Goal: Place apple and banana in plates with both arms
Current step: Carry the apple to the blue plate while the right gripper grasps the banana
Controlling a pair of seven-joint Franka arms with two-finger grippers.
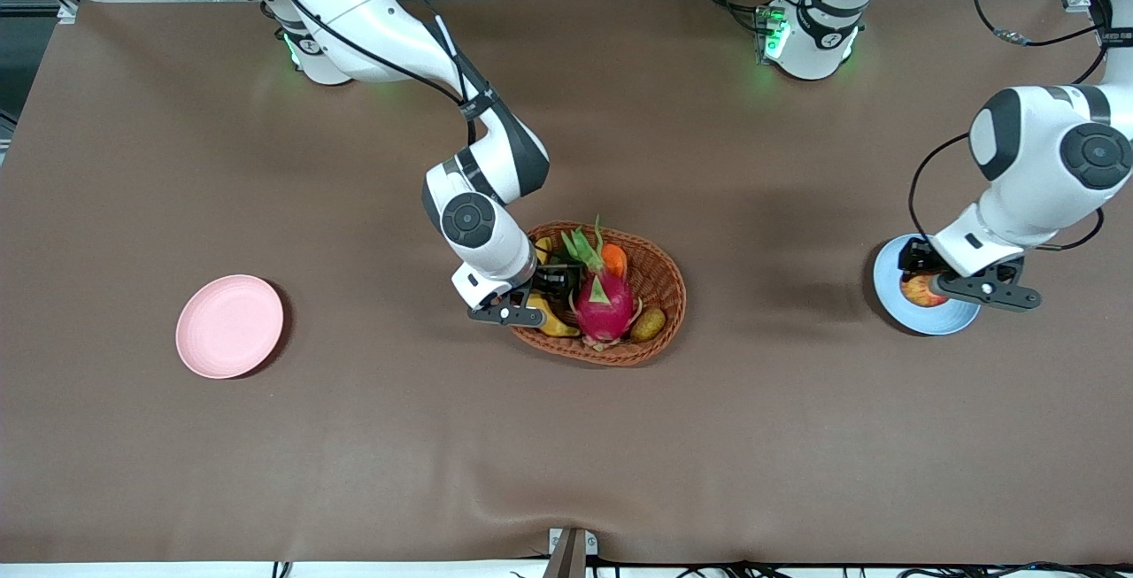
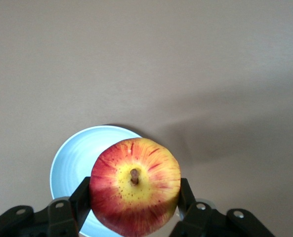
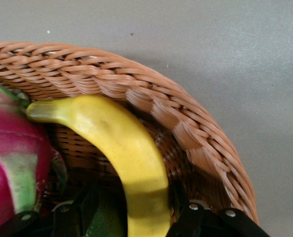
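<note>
My left gripper [image 1: 925, 284] is shut on the red and yellow apple [image 1: 921, 291], stem up, and holds it over the light blue plate [image 1: 931, 323] at the left arm's end of the table. In the left wrist view both fingers press the sides of the apple [image 2: 135, 187] above the plate [image 2: 74, 160]. My right gripper [image 1: 542, 291] is down in the wicker basket [image 1: 670, 281], open. One of its fingers stands on each side of the yellow banana [image 1: 551, 319] [image 3: 131, 148]. A gap shows between one finger [image 3: 89, 207] and the banana. The pink plate [image 1: 229, 326] lies bare toward the right arm's end.
The basket [image 3: 151, 98] in the middle of the table also holds a magenta dragon fruit [image 1: 605, 304] [image 3: 13, 163], an orange fruit [image 1: 615, 258] and a small yellow-brown fruit [image 1: 648, 324]. A dark green fruit [image 3: 104, 222] lies beside the banana. Brown cloth covers the table.
</note>
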